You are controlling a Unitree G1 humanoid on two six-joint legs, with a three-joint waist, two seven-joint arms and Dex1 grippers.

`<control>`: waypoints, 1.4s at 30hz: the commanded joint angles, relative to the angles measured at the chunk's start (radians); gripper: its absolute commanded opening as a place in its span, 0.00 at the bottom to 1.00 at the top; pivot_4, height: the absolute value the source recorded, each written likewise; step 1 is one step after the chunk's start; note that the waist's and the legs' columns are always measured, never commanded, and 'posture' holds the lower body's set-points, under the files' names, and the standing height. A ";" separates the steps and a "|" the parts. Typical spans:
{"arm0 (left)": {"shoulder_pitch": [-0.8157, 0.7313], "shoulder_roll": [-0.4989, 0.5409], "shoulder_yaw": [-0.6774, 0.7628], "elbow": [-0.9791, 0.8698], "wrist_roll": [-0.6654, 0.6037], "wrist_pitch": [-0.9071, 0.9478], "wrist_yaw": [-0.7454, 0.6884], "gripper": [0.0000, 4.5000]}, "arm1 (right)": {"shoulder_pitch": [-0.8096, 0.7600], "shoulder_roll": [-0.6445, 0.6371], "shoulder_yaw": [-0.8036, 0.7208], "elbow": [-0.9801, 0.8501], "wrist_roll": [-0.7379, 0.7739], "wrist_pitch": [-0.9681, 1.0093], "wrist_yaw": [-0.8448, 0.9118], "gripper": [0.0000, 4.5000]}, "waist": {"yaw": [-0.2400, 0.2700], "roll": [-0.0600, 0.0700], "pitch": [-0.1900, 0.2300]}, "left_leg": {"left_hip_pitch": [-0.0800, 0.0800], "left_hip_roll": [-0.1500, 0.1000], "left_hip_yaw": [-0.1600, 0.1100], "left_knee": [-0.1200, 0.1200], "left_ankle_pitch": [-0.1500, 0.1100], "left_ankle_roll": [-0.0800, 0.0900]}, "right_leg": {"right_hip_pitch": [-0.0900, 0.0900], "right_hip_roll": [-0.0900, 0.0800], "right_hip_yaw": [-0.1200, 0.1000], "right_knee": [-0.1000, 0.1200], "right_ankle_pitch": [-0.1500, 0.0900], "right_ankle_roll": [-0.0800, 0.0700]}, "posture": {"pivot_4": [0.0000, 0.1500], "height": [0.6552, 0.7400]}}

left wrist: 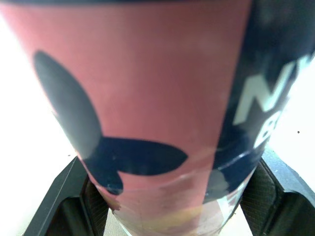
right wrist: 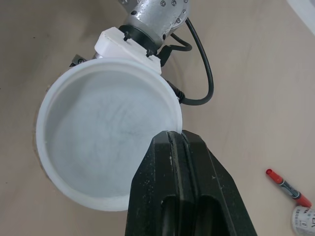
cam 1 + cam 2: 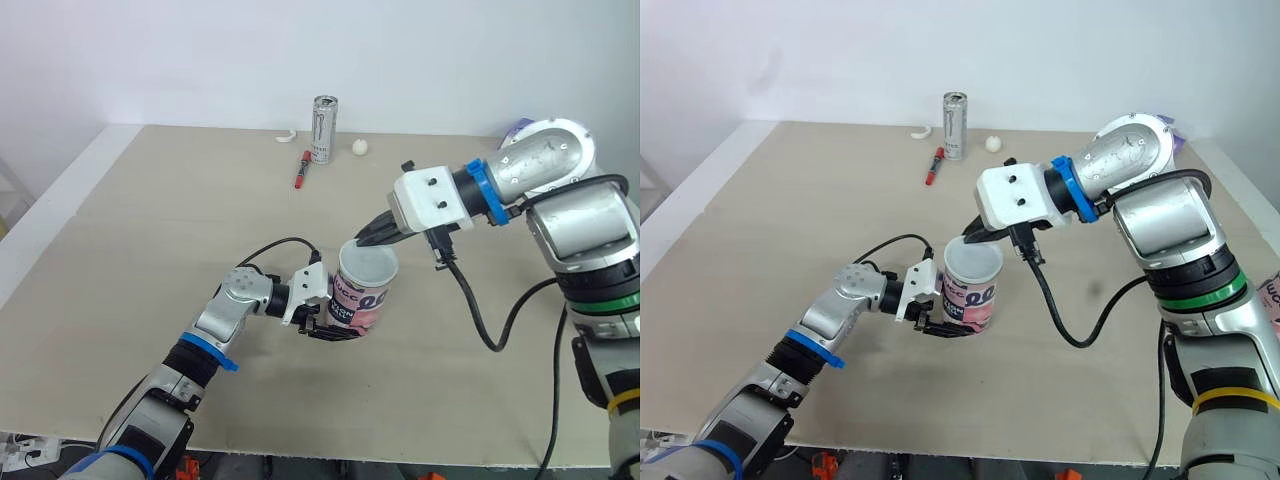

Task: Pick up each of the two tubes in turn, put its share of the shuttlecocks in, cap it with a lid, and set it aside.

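Tube (image 3: 356, 303) in L tool (image 3: 333, 328), R tool (image 3: 363, 240) pressing on lid (image 3: 370, 267) atop it.

The inside of the tube (image 3: 358, 300) is covered by the white lid (image 2: 106, 132). In the left wrist view the tube is blurred and cut off by the edges, and the fingers (image 1: 59, 196) of the left gripper (image 3: 335, 325) are largely hidden behind it. The two small white objects (image 3: 359, 147) beside the can (image 3: 324, 128) cannot be identified.
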 commanded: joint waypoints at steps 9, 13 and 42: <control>0.017 0.017 -0.008 0.045 0.025 0.030 0.007 0.69 | -0.001 -0.019 -0.022 -0.019 0.004 0.003 0.019 0.01 | 0.000 0.000 0.000 | 0.000 0.000 0.000 0.000 0.000 0.000 | 0.000 0.000 0.000 0.000 0.000 0.000 | 1.00 1.00; 0.018 0.019 -0.007 0.045 0.024 0.031 0.005 0.69 | 0.002 -0.025 -0.029 -0.030 0.015 0.030 0.019 0.16 | 0.000 0.000 0.000 | 0.000 0.000 0.000 0.000 0.000 0.000 | 0.000 0.000 0.000 0.000 0.000 0.000 | 1.00 1.00; 0.021 0.017 -0.005 0.032 0.021 0.028 0.004 0.69 | 0.242 -0.009 -0.278 -0.315 0.403 0.593 -0.328 0.08 | 0.000 -0.001 0.000 | -0.002 0.002 -0.001 -0.003 0.000 0.000 | -0.001 -0.001 0.001 -0.005 0.001 0.001 | 1.00 1.00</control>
